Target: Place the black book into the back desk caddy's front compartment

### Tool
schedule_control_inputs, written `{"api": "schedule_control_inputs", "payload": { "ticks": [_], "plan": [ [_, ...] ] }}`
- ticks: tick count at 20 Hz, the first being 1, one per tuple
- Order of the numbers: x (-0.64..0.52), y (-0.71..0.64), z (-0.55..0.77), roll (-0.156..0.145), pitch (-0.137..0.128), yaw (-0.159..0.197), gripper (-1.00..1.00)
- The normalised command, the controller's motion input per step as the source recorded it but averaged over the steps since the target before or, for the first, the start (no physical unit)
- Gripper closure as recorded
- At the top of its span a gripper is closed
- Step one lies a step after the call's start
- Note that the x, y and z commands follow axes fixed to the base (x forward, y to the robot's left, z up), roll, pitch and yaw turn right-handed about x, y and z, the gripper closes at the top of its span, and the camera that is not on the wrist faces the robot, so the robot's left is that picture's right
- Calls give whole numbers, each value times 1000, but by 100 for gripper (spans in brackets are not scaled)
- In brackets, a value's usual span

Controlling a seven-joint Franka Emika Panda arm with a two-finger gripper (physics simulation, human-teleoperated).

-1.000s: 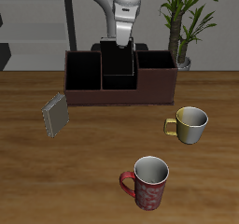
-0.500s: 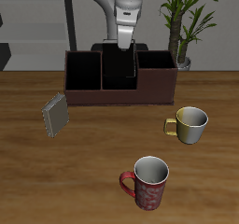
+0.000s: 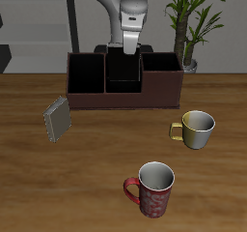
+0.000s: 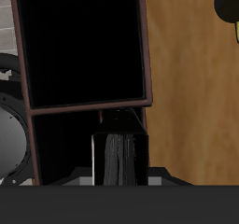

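— Where is the black book [image 4: 122,159] now?

— It is held on end in the gripper, being lowered into the back desk caddy [image 3: 123,93]. In the wrist view you can see it in the smaller cell, right by the thin wall that splits that cell from the big dark one. Its pale page edge shows along one side.

— Can you see it from across the room?

— Only just. From there the inside of the caddy is all black, so most of the book is lost in the dark of the middle cell.

— What about the robot's hand?

— The gripper [image 3: 130,50] hangs just above the middle of the caddy, pointing straight down. The jaws are pinching the book. The wrist view shows the fingers on both sides of the book, but the outside view is too small.

— What else is on the worktop [image 3: 96,178]?

— A grey book [image 3: 57,119] stands tilted, nearer the front edge than the caddy and off past one end of it. A yellow mug [image 3: 196,129] sits out past the other end, well apart from the caddy. A red mug [image 3: 152,189] with a spotty pattern is closest to the front edge.

— And behind?

— A green plant [image 3: 190,18] in a pot stands at the back, beside the caddy's end.
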Motion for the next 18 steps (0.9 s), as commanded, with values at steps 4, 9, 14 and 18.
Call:
{"api": "schedule_control_inputs", "payload": {
  "ticks": [4,9,14,18],
  "plan": [
    [-71,-25,-172,11,38,0,100],
    [-31,-15,-101,1,12,1,100],
    [18,-101,-136,-16,27,-19,100],
    [6,-62,-129,-1,33,-15,100]
  ]
}}
